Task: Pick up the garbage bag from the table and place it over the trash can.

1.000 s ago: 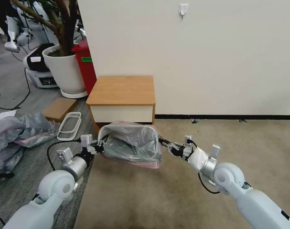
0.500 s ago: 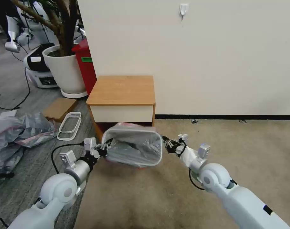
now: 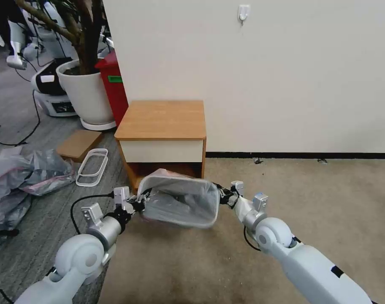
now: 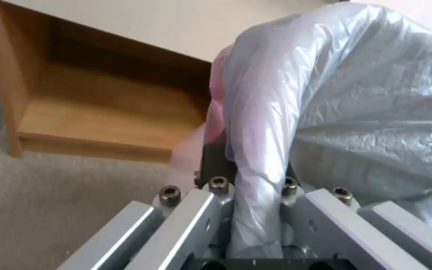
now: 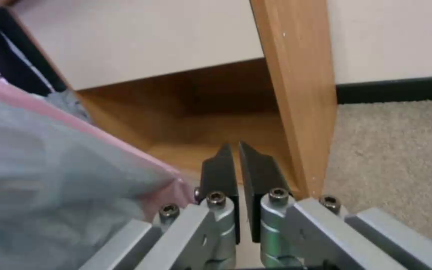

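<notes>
The garbage bag (image 3: 180, 202), grey with a pinkish rim, is stretched into a rounded rectangle low over the carpet, just in front of the table (image 3: 161, 120). The trash can is hidden beneath the plastic. My left gripper (image 3: 142, 198) is at the bag's left edge. In the left wrist view, bunched plastic (image 4: 256, 180) runs between its fingers. My right gripper (image 3: 222, 195) is at the bag's right edge. Its dark fingers (image 5: 218, 172) are shut together in front of the table's lower shelf (image 5: 211, 123). The pink rim (image 5: 168, 189) lies against the outer side of one finger.
Left of the table stand a red bin (image 3: 114, 84) and a big white plant pot (image 3: 85, 90). A cardboard box (image 3: 78, 143), a white frame (image 3: 92, 166) and a heap of bags (image 3: 23, 177) lie on the floor at left. Open carpet (image 3: 327, 198) lies to the right.
The bag has come down and its open mouth now shows a clearer rounded rectangle. Both grippers went lower with it. The right arm swung in toward the bag.
</notes>
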